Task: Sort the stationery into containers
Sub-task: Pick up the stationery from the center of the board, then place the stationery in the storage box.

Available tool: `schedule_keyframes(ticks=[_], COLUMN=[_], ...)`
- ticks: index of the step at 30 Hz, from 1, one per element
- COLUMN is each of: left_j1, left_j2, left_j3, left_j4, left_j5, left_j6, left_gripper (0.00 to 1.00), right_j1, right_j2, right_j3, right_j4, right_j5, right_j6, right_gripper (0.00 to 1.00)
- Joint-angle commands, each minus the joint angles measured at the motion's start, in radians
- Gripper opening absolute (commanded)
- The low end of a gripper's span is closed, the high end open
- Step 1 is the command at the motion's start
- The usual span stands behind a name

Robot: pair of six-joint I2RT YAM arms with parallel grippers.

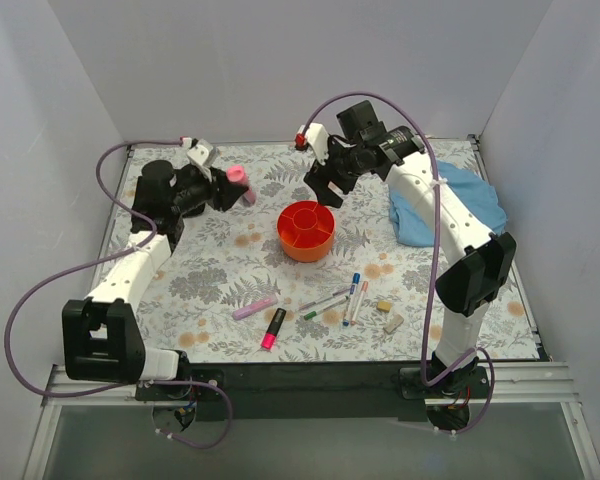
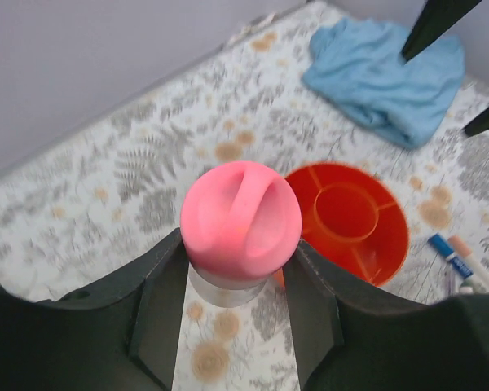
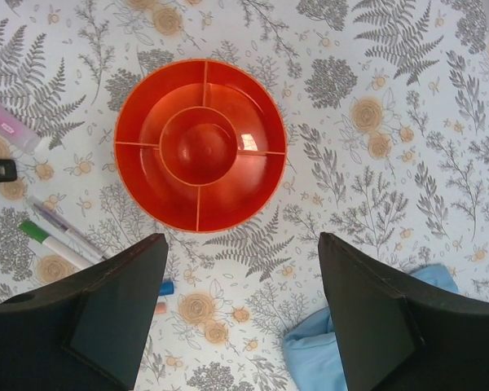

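Note:
My left gripper (image 1: 228,188) is shut on the pink bottle (image 1: 239,183), which it holds above the table at the back left. The left wrist view shows the bottle's round pink cap (image 2: 240,220) between the fingers (image 2: 159,285). The round orange tray (image 1: 292,244) stands mid-table, its compartments bare (image 3: 147,183). My right gripper (image 1: 326,190) is open and empty, above the mat just behind the tray (image 3: 243,238). In front of the tray lie a lilac marker (image 1: 254,308), a pink highlighter (image 1: 273,329), thin pens (image 1: 352,292) and two beige erasers (image 1: 384,306).
A light blue cloth (image 1: 450,205) lies crumpled at the back right, close beside my right arm; it also shows in the left wrist view (image 2: 391,73). Grey walls close in the floral mat (image 1: 200,270) on three sides.

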Motion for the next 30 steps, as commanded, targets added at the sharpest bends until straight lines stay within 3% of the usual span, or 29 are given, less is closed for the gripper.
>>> schedule_keyframes(ticks=[1,13,30], left_j1=[-0.031,-0.226,-0.340], left_j2=[-0.048,0.135,0.251], left_j3=[0.115,0.289,0.321], left_j4=[-0.046,-0.089,-0.159], left_j5=[0.115,0.069,-0.006], left_j6=[-0.073,-0.020,0.085], left_gripper=[0.00,0.00,0.00], right_j1=[-0.051,-0.212,-0.307], right_j2=[-0.035,-0.109,-0.161], right_j3=[0.025,-0.033,-0.087], right_j4=[0.057,0.149,0.156], right_j5=[0.043,0.253,0.191], right_j6=[0.046,0.152,0.155], right_gripper=[0.84,0.90,0.91])
